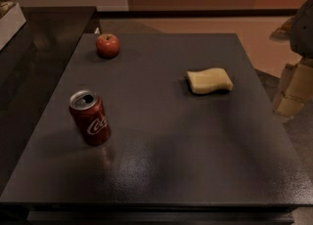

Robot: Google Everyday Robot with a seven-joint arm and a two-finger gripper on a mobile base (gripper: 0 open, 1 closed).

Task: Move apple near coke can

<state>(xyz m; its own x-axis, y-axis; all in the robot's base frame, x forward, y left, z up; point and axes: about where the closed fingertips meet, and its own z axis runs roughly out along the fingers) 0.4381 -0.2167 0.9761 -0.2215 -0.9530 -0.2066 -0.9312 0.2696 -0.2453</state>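
The apple (107, 45) is small, round and red, and sits on the dark table (195, 146) near its far left corner. The coke can (90, 117) is red with white script and a silver top. It stands upright at the left of the table, well in front of the apple. My gripper (293, 89) shows as pale blocky parts at the right edge of the camera view, beyond the table's right side and far from both the apple and the can. It holds nothing that I can see.
A pale yellow wavy sponge (210, 80) lies on the right half of the table. A darker counter (34, 62) adjoins the table on the left, with a white box (9, 18) at its far end. Tan floor lies beyond the table.
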